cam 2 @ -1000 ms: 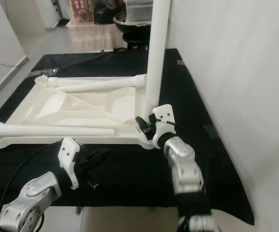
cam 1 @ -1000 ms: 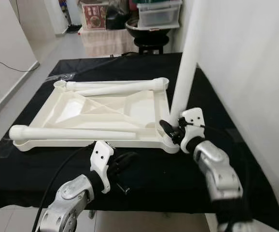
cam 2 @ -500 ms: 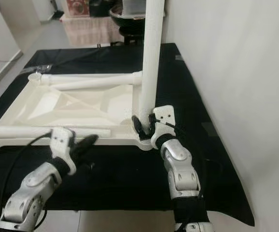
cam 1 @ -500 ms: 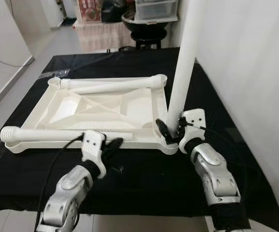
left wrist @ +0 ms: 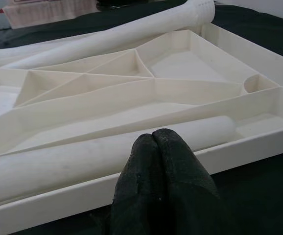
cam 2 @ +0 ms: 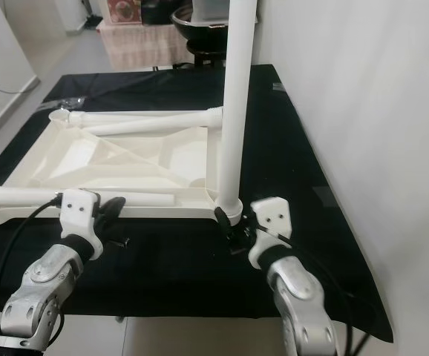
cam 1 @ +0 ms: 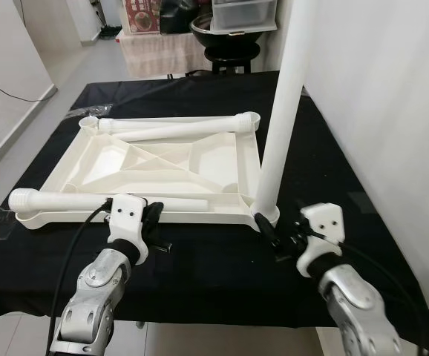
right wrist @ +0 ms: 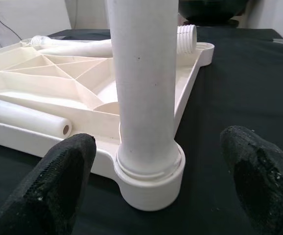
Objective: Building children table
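The right gripper (right wrist: 156,188) has been drawn back, fingers spread, from the upright table leg (cam 1: 277,141) seated in the upturned white tabletop's (cam 1: 162,159) near corner socket, while the left gripper (left wrist: 161,161), pinched empty, is held at its front rim.

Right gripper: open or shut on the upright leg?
Open. The right gripper has its fingers spread either side of the upright leg, not touching it; the leg stands in the tabletop's corner socket.

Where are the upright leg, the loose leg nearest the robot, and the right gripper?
upright leg (cam 1: 275,141), left eye view, middle of the shaft.
loose leg (cam 1: 73,201), left eye view, on its shaft inside the tabletop's near edge.
right gripper (right wrist: 161,196), right wrist view, midway between the open fingertips.
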`<state>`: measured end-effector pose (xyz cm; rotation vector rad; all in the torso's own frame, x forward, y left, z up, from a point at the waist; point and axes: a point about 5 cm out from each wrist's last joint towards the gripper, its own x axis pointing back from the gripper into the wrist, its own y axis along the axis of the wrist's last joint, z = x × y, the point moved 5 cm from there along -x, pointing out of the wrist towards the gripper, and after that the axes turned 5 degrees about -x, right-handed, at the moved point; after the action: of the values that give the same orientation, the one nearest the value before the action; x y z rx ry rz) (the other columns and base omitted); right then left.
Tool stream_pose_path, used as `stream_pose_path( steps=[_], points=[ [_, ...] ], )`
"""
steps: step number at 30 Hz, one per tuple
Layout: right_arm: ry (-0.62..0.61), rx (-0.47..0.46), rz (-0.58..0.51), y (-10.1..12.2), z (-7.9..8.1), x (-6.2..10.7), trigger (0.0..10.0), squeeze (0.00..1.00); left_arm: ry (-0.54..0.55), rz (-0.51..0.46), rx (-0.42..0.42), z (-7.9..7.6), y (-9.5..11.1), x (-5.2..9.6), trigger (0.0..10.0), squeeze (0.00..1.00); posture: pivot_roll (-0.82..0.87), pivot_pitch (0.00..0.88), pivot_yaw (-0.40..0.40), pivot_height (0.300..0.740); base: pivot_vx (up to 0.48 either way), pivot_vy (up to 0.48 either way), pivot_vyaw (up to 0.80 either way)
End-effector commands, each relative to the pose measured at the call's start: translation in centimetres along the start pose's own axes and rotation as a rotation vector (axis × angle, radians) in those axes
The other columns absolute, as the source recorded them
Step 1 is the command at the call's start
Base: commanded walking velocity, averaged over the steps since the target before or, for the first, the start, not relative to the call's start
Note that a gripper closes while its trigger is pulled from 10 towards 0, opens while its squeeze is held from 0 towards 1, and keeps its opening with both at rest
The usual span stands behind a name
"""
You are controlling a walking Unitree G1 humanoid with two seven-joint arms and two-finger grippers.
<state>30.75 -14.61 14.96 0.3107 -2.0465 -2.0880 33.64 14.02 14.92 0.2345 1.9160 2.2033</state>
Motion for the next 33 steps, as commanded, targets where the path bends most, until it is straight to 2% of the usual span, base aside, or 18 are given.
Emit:
stream_pose_path(
  steps=[1, 8, 18, 22, 30, 33],
  points=[
    [0.043, -0.020, 0.018, -0.2, 1.1, 0.3, 10.0, 0.00, 0.006, 0.037, -0.031, 0.4, -0.8, 0.3, 10.0, 0.00, -0.15, 0.103, 0.052, 0.740, 0.000, 0.480, 0.00],
    [0.120, -0.028, 0.045, -0.4, 2.2, 0.4, 10.0, 0.00, -0.017, 0.034, -0.046, -0.1, -0.8, 0.2, 10.0, 0.00, -0.15, 0.100, 0.043, 0.740, 0.000, 0.480, 0.00],
    [0.092, -0.038, 0.067, -0.7, 1.7, 0.6, 10.0, 0.00, -0.036, 0.034, -0.046, -0.5, -0.9, 0.2, 10.0, 0.00, -0.15, 0.094, 0.039, 0.740, 0.000, 0.480, 0.00],
    [0.060, -0.033, 0.054, -0.4, 1.3, -0.1, 10.0, 0.00, -0.077, 0.027, -0.068, -1.2, -0.8, 0.0, 10.0, 0.00, -0.15, 0.087, 0.038, 0.740, 0.000, 0.480, 0.00],
    [0.064, -0.030, 0.043, -0.2, 1.5, -1.5, 10.0, 0.00, -0.162, -0.024, -0.180, -2.5, 0.5, -0.6, 10.0, 0.00, -0.14, 0.061, 0.033, 0.740, 0.000, 0.480, 0.00],
    [0.062, -0.031, 0.042, -0.2, 1.5, -1.6, 10.0, 0.00, -0.171, -0.035, -0.195, -2.6, 0.8, -0.7, 10.0, 0.00, -0.14, 0.061, 0.033, 0.740, 0.000, 0.479, 0.00]
  ],
)
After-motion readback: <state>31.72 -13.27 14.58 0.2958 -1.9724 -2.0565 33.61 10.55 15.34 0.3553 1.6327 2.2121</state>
